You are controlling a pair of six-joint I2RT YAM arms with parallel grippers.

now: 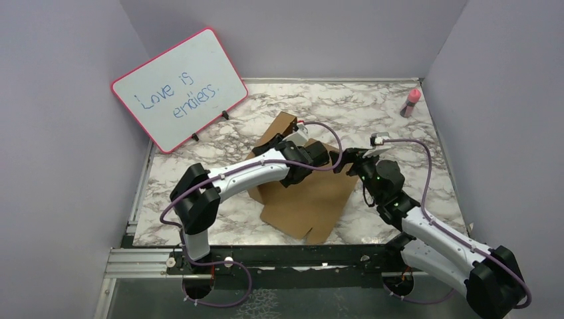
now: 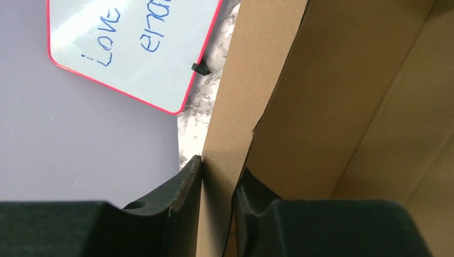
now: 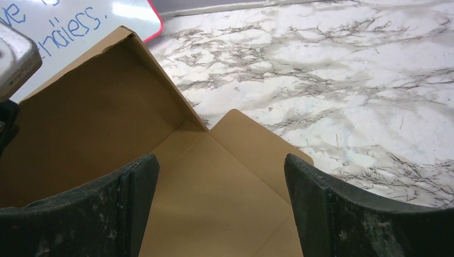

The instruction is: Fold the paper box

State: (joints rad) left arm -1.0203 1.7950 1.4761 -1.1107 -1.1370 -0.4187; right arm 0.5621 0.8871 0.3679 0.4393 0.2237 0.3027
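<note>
Fingers (image 2: 182,184) of the left gripper (image 2: 219,166) pinch the paper box (image 1: 312,199) by its upright eleven-o'clock flap. The right gripper (image 3: 219,160) gapes empty at two o'clock.

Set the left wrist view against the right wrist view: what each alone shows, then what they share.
Left wrist only: the left gripper, jaws pinching an upright wall of the paper box. Right wrist only: the right gripper, jaws open above the box's floor. Both: the box, the whiteboard and the marble table.

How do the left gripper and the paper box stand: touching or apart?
Touching. Left wrist view: the left gripper pinches a raised flap of the paper box.
</note>
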